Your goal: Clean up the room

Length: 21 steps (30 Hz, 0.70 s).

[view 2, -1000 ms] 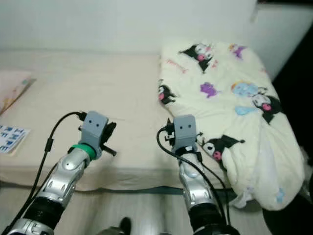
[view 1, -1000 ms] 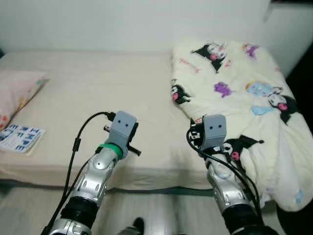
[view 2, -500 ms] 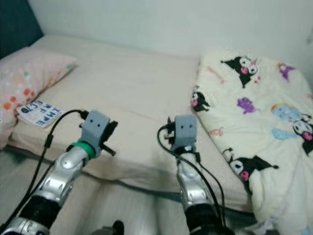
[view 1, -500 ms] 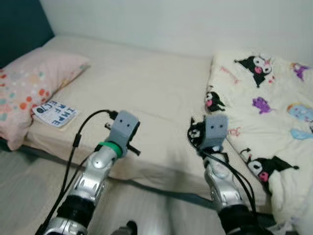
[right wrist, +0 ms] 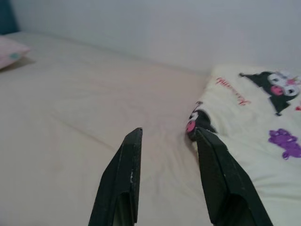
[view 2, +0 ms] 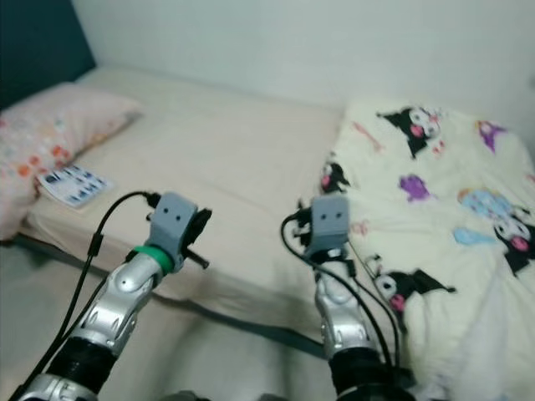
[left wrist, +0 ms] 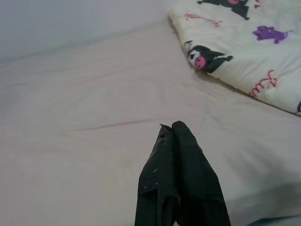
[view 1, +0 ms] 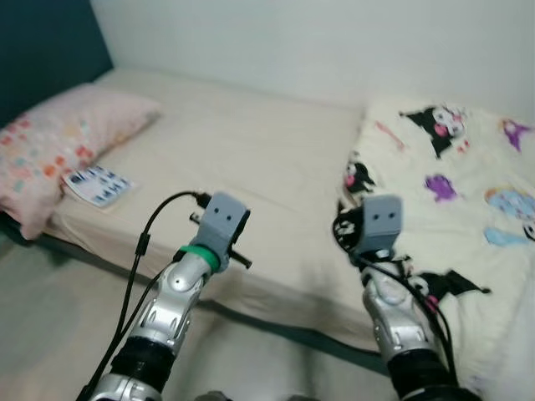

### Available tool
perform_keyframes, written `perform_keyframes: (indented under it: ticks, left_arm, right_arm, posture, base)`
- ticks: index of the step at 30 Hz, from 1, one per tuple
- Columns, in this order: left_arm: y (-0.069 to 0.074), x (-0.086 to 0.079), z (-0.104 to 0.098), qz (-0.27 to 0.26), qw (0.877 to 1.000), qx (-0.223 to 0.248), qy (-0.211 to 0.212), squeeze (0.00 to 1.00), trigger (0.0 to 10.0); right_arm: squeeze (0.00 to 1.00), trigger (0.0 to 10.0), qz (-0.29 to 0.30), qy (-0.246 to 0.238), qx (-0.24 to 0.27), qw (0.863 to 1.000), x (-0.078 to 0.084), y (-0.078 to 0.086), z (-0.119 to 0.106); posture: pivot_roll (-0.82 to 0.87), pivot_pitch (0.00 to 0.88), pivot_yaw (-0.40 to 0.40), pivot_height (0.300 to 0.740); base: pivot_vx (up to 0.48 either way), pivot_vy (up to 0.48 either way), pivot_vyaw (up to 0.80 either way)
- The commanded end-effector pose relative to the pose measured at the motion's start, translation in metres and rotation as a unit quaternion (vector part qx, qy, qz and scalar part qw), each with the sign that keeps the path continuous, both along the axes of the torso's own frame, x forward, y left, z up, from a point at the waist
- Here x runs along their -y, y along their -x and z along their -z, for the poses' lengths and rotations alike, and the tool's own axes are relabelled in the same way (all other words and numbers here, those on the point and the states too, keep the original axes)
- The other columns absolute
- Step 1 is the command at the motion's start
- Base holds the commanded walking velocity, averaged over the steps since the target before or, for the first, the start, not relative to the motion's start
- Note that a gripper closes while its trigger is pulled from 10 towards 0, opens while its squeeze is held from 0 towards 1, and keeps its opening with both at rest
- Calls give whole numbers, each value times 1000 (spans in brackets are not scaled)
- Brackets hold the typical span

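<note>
Both arms are raised in front of the body at the near edge of the bed (view 1: pixel 251 167), carrying nothing, which reads as a ready stance while the robot looks over what needs tidying. The left gripper (left wrist: pixel 173 128) has its 2 fingers pressed together and empty, aimed at bare sheet in the middle of its wrist view. The right gripper (right wrist: pixel 167 136) has its 2 fingers spread apart, also empty, aimed at the spot where the sheet meets the edge of the blanket (view 1: pixel 451 167).

That cartoon-print blanket lies bunched over the right half of the head views, rumpled and not spread flat, so it looks like the likeliest thing to straighten. A small printed booklet (view 1: pixel 99 185) lies near the bed's edge at the left of the frame, touching or just beside the pink patterned pillow (view 1: pixel 58 138) in the upper left. It looks out of place there and may also need picking up.

Nothing stands between the grippers and the mattress. The blanket is just beside the right gripper, whereas the booklet is well apart from the left gripper. A dark headboard (view 1: pixel 42 50) fills the upper-left corner, and a plain pale wall (view 1: pixel 334 42) runs along the top.
</note>
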<state>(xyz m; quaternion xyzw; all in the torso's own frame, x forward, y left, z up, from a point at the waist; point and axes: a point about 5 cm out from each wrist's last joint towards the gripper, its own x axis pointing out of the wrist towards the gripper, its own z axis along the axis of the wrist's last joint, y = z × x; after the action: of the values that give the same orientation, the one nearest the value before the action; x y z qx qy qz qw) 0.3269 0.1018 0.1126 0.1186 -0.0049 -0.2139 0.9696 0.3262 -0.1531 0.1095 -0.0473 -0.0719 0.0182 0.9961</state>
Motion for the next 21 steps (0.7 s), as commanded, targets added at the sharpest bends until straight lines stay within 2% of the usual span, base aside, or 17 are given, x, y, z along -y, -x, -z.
perform_keyframes:
  ticks: [1, 13, 21]
  left_arm:
    - [2, 2, 5, 3, 1000, -10, 0, 0, 10000]
    - [1, 2, 6, 1, 1000, -12, 0, 0, 10000]
    - [1, 1, 7, -4, 1000, -17, 4, 0, 10000]
  right_arm:
    - [0, 10000, 8, -3, -6, 1000, 4, 2, 3]
    - [0, 10000, 10, -3, -7, 1000, 5, 1, 3]
    - [0, 10000, 12, -3, -8, 1000, 5, 2, 4]
  posture:
    - [-57, 42, 70, 722]
    - [-57, 42, 69, 722]
    - [-59, 43, 69, 722]
  base:
    - [0, -285, 0]
    - [0, -263, 0]
    - [0, 0, 0]
